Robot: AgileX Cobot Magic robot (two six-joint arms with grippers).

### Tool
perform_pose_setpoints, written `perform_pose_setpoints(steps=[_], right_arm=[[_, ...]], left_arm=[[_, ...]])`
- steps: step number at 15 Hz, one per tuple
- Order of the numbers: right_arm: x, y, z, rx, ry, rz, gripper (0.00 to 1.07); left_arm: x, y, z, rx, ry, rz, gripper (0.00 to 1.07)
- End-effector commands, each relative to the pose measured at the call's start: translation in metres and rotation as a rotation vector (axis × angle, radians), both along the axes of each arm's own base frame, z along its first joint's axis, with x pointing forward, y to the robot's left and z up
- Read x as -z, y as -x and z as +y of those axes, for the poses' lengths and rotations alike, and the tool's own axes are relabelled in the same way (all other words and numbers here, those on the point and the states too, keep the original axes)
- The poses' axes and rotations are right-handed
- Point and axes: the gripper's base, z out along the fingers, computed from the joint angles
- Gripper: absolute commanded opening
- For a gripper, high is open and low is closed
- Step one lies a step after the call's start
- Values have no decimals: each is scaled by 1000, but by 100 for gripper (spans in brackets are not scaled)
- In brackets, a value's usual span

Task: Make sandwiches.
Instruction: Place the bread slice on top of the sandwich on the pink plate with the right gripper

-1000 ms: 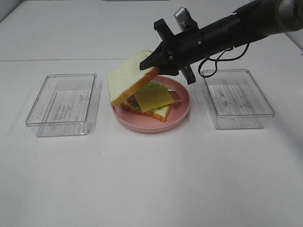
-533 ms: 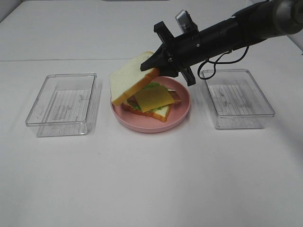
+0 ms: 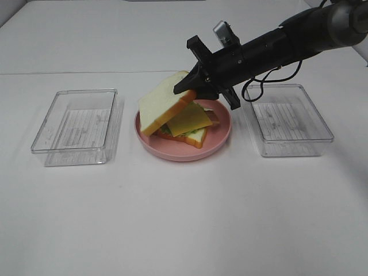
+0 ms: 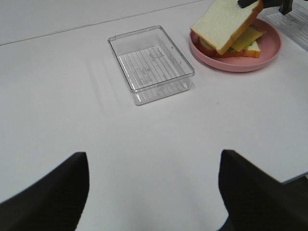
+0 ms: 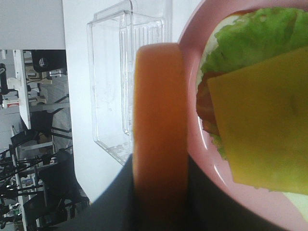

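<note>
Overhead, white table (image 3: 184, 218), plain pale wall behind.
Counted two clear trays (image 3: 76, 126) (image 3: 288, 119), each holding nothing, flanking one pink plate (image 3: 215, 141). On plate: bread, lettuce, cheese stack (image 3: 187, 123). Right gripper (image 3: 190, 87) clamped on tilted top bread slice (image 3: 162, 103) over stack. Left gripper (image 4: 154, 192) spread wide above bare table.

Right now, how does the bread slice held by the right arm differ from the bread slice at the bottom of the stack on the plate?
The held slice is tilted, clamped at one crust edge by the right claw; the bottom slice lies flat on the pink plate. The held slice's white face is bare, while the bottom slice is mostly covered by lettuce and the cheese square. Both have the same white face and orange-brown crust.
</note>
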Motion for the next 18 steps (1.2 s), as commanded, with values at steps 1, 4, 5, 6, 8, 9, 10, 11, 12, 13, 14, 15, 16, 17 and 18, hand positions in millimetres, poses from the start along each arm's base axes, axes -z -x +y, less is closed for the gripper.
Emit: perform_pose_setpoints(steps=[1,4,5,6,8,9,10,11,12,13,14,15,16,17,18], right_arm=[[0,1,1,-6,10,9,26],[1,0,0,13,15,20,44],[2,0,0,20,25,20,48],[2,-1,-1,27,37,21,50],[3,-2,-4,50,67,20,59],[3,-2,-4,51,77,15,62],[0,-2,-6,48,98,-8,67],[-6,-2,-7,41,124,-32,69],[-8,-2,-9,41,141,-37,69],[-12,-1,-12,53,181,-34,69],[-15,-1,-15,58,224,-43,69],[-17,-1,-17,60,241,-54,69],[-24,0,-21,53,302,-78,69],[-27,1,-23,54,322,-83,69],[-33,2,-26,49,359,-104,69]], left_arm=[[0,2,1,3,6,-28,72],[0,2,1,3,6,-28,72],[0,2,1,3,6,-28,72],[0,2,1,3,6,-28,72],[0,2,1,3,6,-28,72],[0,2,1,3,6,-28,72],[0,2,1,3,6,-28,72],[0,2,1,3,6,-28,72],[0,2,1,3,6,-28,72],[0,2,1,3,6,-28,72],[0,2,1,3,6,-28,72],[0,2,1,3,6,-28,72],[0,2,1,3,6,-28,72],[0,2,1,3,6,-28,72],[0,2,1,3,6,-28,72]])
